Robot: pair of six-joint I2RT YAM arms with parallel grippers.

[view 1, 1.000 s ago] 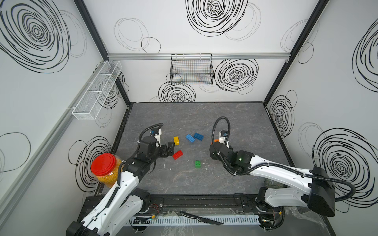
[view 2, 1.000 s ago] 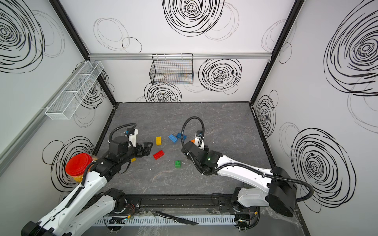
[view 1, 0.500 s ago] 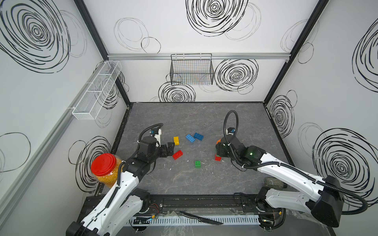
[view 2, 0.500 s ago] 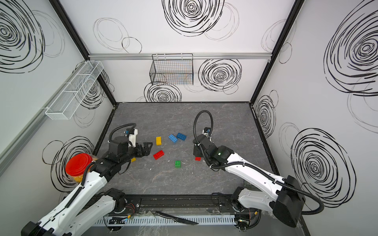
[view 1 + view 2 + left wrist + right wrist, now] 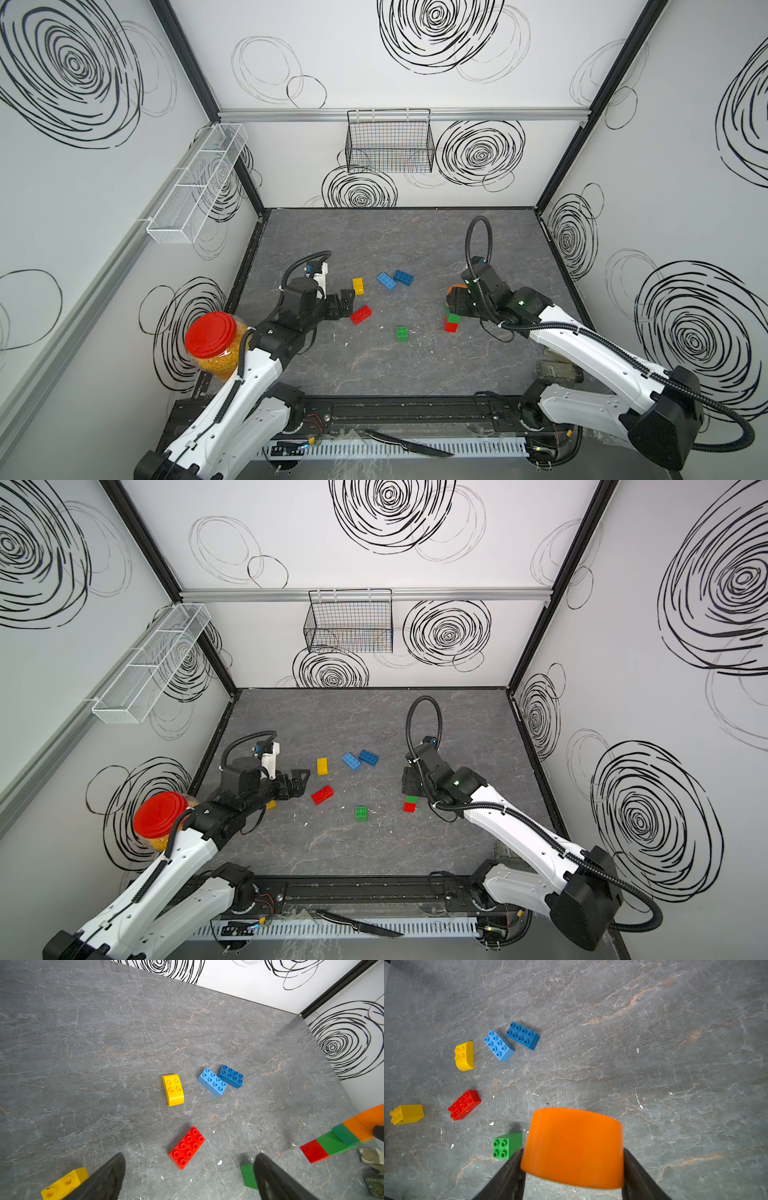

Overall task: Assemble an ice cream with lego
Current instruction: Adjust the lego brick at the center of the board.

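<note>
Loose lego on the table, six pieces: one light blue brick and one dark blue brick side by side; one yellow dome near them; one red brick, oblong; one green brick, square, apart from the rest; one yellow square brick next to the left arm. One stack stands separately on the right side: red at the bottom, green above, an orange dome on top. The stack leans; whether its red end touches the table cannot be told. The right pincer is clenched on the orange dome, one finger on each side. The left pincer is spread wide and empty, just beside the red brick. Other items: one red-lidded jar by the left arm and one knife at the front edge.
</note>
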